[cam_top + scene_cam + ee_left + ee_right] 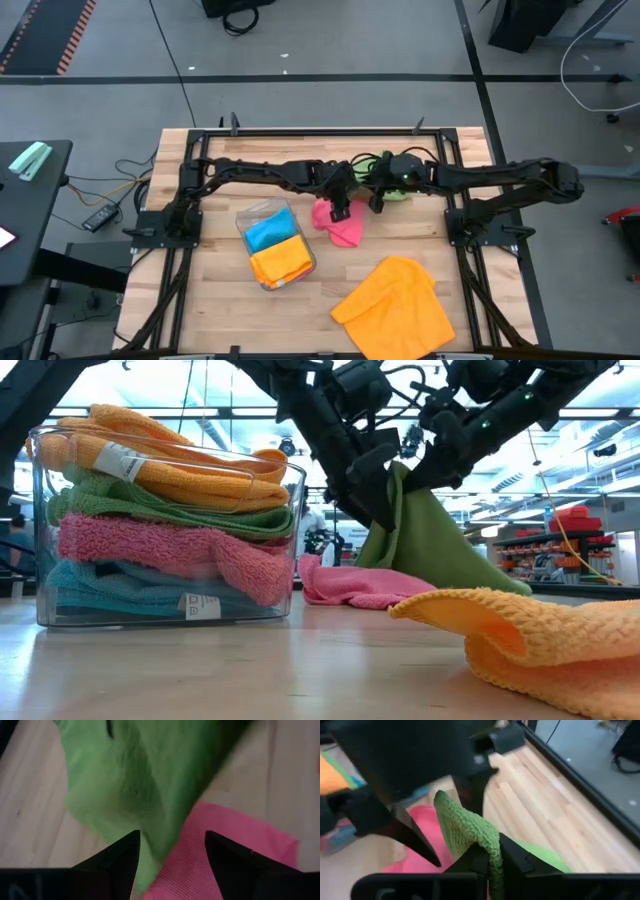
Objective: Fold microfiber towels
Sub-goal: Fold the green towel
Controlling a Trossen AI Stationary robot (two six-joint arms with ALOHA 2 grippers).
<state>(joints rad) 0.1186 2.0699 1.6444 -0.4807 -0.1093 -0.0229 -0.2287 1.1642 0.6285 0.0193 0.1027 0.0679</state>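
A green microfiber towel (425, 540) hangs from my right gripper (493, 846), which is shut on it above the table's far middle (378, 198). My left gripper (172, 840) stands open right beside it (342, 208), and the towel's lower part (150, 795) hangs before and between its fingers. Under both lies a crumpled pink towel (342, 228), flat on the table. An orange towel (395, 305) lies loosely folded near the front edge. My right gripper pinches a thick rolled edge of the green towel (489, 834) between its two fingers, slanting down from the table's right. The towel hangs below the fingers, slack, and its lower part (470, 575) rests on the table. Whether my left gripper touches the green towel, I cannot tell.
A clear plastic tray (262, 215) left of centre holds stacked folded towels, an orange one (170, 465) on top, then green, pink and blue. Bare wood shows at the table's near left (215, 310) and far right.
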